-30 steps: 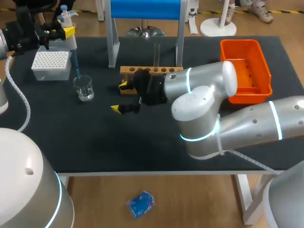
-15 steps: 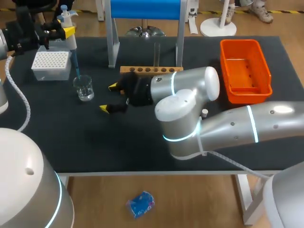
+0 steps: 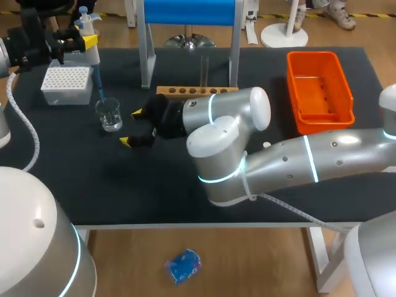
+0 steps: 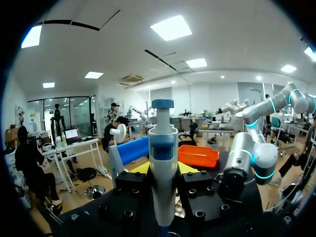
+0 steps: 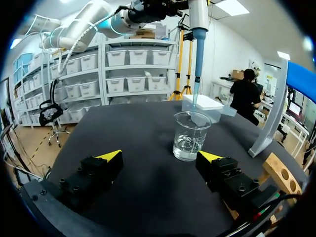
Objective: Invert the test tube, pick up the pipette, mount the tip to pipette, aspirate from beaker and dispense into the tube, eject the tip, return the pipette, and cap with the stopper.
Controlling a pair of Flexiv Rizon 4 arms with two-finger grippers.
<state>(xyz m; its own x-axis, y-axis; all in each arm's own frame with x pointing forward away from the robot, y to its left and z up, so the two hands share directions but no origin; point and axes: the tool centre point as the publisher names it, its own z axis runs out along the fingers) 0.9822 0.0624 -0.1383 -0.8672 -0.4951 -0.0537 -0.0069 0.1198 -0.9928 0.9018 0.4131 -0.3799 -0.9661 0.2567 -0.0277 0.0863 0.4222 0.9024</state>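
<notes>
Beaker: the clear glass beaker (image 3: 111, 115) stands just ahead of my right gripper (image 3: 131, 127), facing its parted fingers.
Pipette: the blue-and-white plastic pipette (image 3: 93, 57) is clamped in my left gripper (image 3: 85, 43), tip just above the beaker.
Tip box: the white plastic tip box (image 3: 65, 85) sits behind the beaker.
Rack: the wooden tube rack (image 3: 179, 91) is right of the beaker, with the glass test tube (image 3: 204, 69) upright in it.
Bin: the orange plastic bin (image 3: 318, 93) is at the far right.

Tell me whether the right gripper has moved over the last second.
Yes. In the head view the right gripper has slid toward the view's left, away from the wooden rack and closer to the beaker, with its fingers open.
</notes>
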